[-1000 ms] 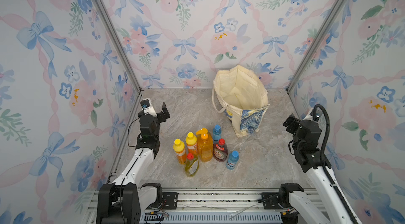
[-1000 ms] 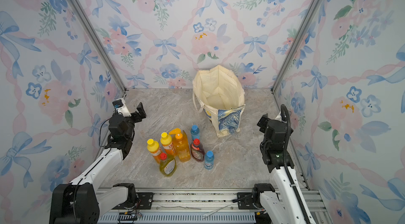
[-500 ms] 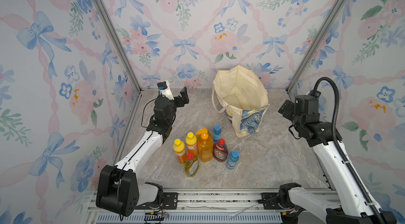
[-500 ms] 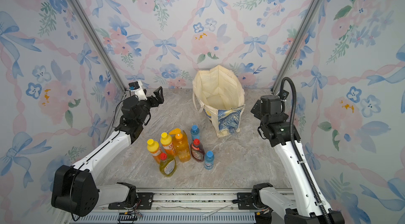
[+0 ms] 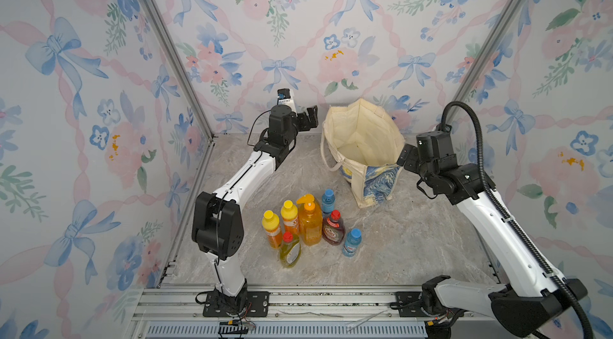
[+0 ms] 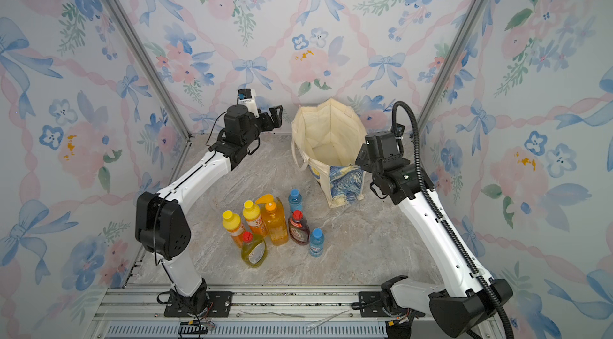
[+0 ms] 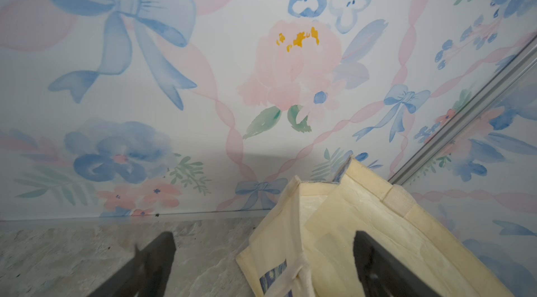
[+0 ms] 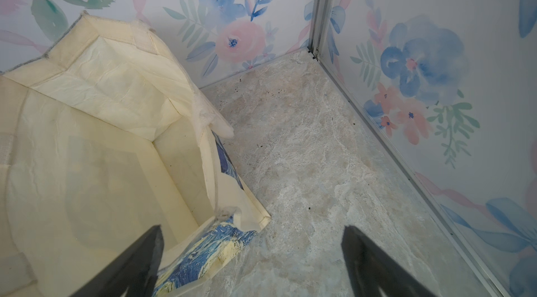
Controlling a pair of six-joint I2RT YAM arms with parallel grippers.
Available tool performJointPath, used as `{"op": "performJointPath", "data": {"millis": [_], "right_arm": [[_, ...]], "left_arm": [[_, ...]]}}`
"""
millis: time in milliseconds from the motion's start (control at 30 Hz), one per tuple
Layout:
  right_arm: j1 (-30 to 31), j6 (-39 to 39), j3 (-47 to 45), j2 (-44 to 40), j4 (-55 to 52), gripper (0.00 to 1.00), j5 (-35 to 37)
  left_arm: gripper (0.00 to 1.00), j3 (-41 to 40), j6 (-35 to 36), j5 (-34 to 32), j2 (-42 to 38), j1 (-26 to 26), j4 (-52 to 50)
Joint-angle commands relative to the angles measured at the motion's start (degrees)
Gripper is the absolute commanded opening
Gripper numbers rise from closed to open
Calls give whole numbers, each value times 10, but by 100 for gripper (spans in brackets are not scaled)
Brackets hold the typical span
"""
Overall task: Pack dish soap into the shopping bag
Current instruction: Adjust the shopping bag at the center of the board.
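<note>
Shows bag [image 5: 378, 181] upright at the back of the marble floor [image 5: 398, 237], close to the rear wall, mouth gaping, nothing visible inside; catches left claw [image 5: 310, 117] raised just beside the bag's left rim, spread wide, gripping nothing; from the left wrist, sets one finger [image 7: 157, 263] over floor and the other before the bag's cloth; finds right claw [image 5: 406, 158] at the bag's right front corner, likewise wide and empty; cannot tell whether it touches the cloth; from the right wrist, sets one finger [image 8: 139, 260] over the bag's mouth, the other over floor; shows seven bottles [image 5: 310, 231] clustered near the front, well apart from bag and both claws; among them a red-capped Fairy bottle [image 5: 333, 231] and, nearest the rail, a yellow-green bottle [image 5: 290, 251].
</note>
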Motion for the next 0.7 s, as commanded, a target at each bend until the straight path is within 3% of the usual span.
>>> {"op": "performJointPath", "data": {"millis": [0, 200, 367, 467, 567, 667], "right_arm": [[-13, -18, 28, 17, -20, 96, -40], [-27, -39, 53, 56, -23, 98, -65], [-39, -59, 78, 96, -23, 98, -68], [-47, -67, 90, 117, -22, 95, -69], [-56, -74, 98, 136, -21, 92, -74], [-63, -78, 96, 148, -13, 88, -87]], "left_arm": [[97, 129, 20, 59, 80, -11, -147], [83, 266, 25, 110, 181, -17, -220], [80, 291, 24, 133, 213, -18, -229], [72, 299, 32, 128, 222, -19, -237], [57, 302, 40, 121, 226, -18, -245], [36, 302, 41, 132, 228, -19, -248]]}}
